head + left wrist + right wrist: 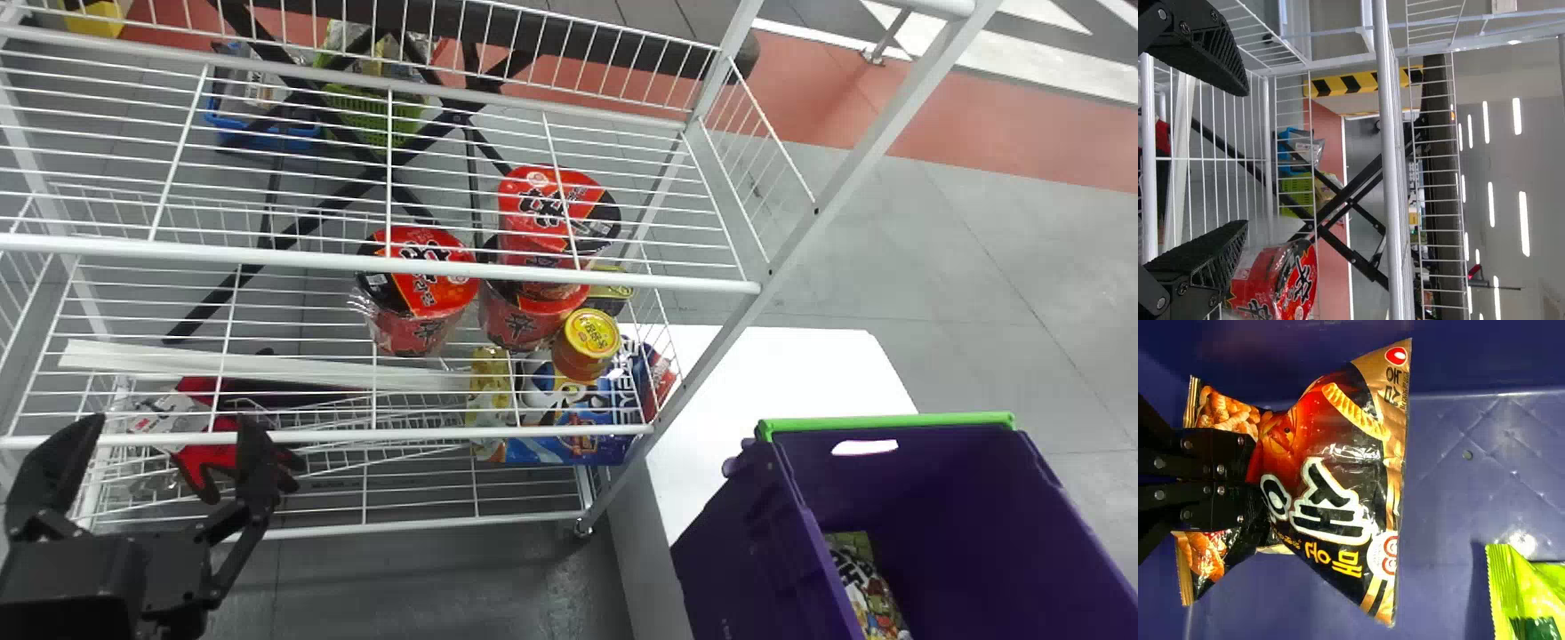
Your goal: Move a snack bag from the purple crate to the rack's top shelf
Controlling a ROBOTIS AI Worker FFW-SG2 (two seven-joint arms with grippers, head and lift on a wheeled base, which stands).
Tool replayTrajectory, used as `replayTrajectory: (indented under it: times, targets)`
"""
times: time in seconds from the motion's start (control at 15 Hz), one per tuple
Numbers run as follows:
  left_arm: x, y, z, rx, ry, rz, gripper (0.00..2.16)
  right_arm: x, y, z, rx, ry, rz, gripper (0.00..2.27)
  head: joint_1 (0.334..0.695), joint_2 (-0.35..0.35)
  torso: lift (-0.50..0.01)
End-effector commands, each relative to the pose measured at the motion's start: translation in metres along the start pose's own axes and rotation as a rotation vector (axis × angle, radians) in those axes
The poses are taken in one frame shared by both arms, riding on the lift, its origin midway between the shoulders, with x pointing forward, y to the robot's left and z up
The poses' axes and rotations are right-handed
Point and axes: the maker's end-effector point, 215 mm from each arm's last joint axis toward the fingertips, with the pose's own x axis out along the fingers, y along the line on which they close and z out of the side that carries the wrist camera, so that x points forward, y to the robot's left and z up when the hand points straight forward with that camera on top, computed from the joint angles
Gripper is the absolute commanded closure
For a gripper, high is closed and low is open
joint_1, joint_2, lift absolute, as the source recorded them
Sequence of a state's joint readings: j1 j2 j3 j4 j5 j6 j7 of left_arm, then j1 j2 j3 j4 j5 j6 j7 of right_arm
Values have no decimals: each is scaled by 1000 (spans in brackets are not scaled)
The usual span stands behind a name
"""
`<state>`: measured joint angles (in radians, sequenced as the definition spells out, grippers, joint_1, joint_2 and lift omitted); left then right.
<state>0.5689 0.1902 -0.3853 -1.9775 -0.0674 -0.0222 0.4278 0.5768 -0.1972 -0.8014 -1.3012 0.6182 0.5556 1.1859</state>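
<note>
Black and gold snack bag (1331, 487) is inside the purple crate (916, 498), and your right end effector (1248, 481) looks to be pinching its middle, so that's your arm. Long axis seems roughly in line with the fingers. Head view puts the crate at four o'clock, top shelf (267, 252) around eleven, so I'd lift clear, then swing that way. Left end effector (162, 458) hangs spread at eight, fwiw.
</note>
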Motion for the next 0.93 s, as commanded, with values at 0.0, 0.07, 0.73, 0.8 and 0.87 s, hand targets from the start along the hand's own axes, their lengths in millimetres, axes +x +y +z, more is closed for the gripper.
replayTrajectory:
  times: [0.0,0.07,0.73,0.8,0.87]
  targets:
    - [0,-1,1,0,-3,-2,137,-5,-4,1,0,-10,-6,2115,695,-350,-443]
    - [0,-1,1,0,-1,-2,137,-7,-3,4,-11,-21,4,2115,695,-350,-441]
    - [-5,-10,2,14,5,-11,137,-34,-14,15,5,-72,-49,2115,695,-350,-401]
    - [-6,-11,1,14,6,-11,137,-36,-14,16,4,-77,-53,2115,695,-350,-397]
    - [-7,-11,1,15,7,-11,137,-37,-15,17,3,-79,-56,2115,695,-350,-393]
